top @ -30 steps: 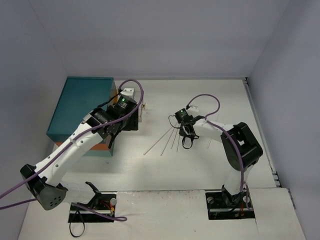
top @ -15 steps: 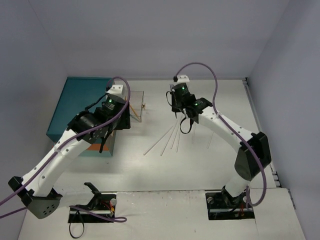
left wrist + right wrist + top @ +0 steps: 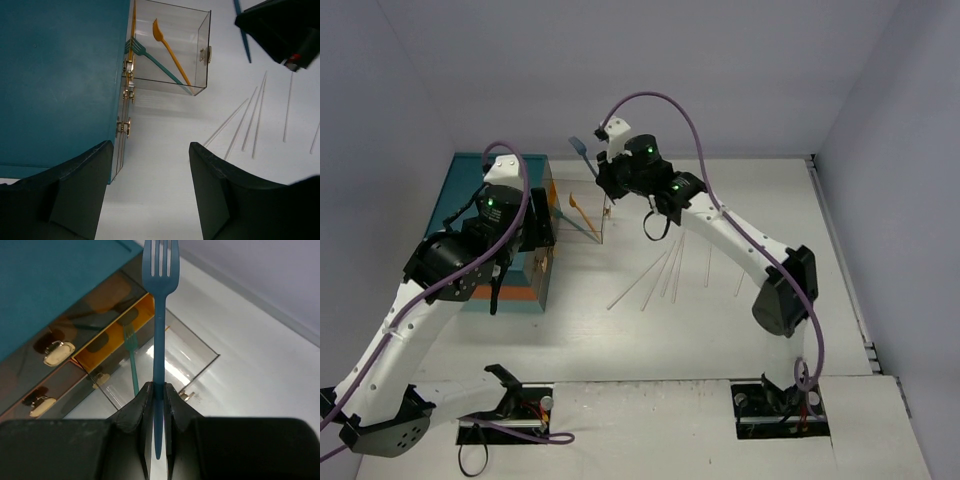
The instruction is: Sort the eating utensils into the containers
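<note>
While my right gripper point(image 3: 159, 390) clamps the slim blue plastic fork point(image 3: 160, 315) by the clear pulled-out drawer point(image 3: 197, 75) of the boxy teal chest point(image 3: 60, 75), my left gripper point(image 3: 150, 170) hangs empty, fingers apart. If I release too far back, the fork may catch the rim and fall outside.

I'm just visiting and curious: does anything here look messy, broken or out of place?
Only the thin chopsticks look untidy: they lie loose and fanned out on the table beside the pulled-out clear drawer. Nothing looks spilled or broken.
</note>
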